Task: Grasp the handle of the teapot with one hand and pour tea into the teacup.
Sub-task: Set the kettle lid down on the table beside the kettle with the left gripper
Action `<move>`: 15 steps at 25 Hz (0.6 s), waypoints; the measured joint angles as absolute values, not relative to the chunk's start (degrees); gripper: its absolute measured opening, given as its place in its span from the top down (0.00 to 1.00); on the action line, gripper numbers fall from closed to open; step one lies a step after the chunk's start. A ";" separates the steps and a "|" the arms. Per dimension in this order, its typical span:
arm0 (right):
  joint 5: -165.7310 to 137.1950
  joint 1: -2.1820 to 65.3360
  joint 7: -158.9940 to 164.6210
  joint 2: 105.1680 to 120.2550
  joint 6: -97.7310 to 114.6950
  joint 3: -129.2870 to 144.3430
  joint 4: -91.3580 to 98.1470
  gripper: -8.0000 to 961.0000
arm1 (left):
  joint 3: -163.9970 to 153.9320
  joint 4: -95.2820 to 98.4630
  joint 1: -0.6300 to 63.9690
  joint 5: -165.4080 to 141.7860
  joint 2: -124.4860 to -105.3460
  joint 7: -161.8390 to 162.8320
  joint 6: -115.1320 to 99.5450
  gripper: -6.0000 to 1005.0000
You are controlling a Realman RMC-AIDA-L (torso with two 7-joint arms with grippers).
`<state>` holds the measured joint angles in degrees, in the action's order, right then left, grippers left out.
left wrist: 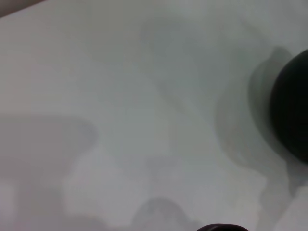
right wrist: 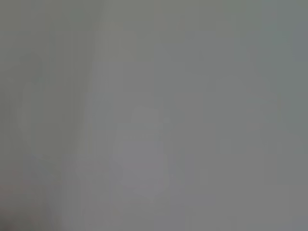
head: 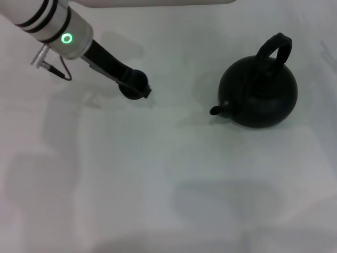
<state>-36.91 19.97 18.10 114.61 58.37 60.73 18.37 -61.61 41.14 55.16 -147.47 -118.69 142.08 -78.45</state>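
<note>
The round matte black teapot (head: 260, 97) stands upright on the white table at the right of the head view. Its arched handle (head: 275, 48) rises at the back and its short spout (head: 216, 109) points left. My left arm reaches in from the top left, and its gripper (head: 139, 84) holds a small dark round shape that looks like the teacup (head: 126, 94), mostly hidden beneath it. The left wrist view shows the teapot's body (left wrist: 292, 108) at one edge and a dark rim (left wrist: 221, 227) at another. My right gripper is out of view.
The white table (head: 158, 174) spreads around both objects, with a wide gap between the cup and the teapot's spout. The right wrist view shows only a plain grey surface.
</note>
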 joint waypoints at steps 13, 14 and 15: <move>-36.92 20.05 18.16 114.70 58.65 61.55 18.45 0.08 | -75.24 38.93 56.19 -137.26 -118.85 138.84 -76.36 0.30; -36.91 20.06 18.18 114.69 58.80 61.54 18.46 0.08 | -76.52 38.56 56.59 -137.02 -118.87 138.67 -76.24 0.30; -36.92 20.07 18.20 114.69 58.90 61.54 18.46 0.08 | -77.47 38.34 56.85 -136.92 -118.90 138.49 -76.21 0.30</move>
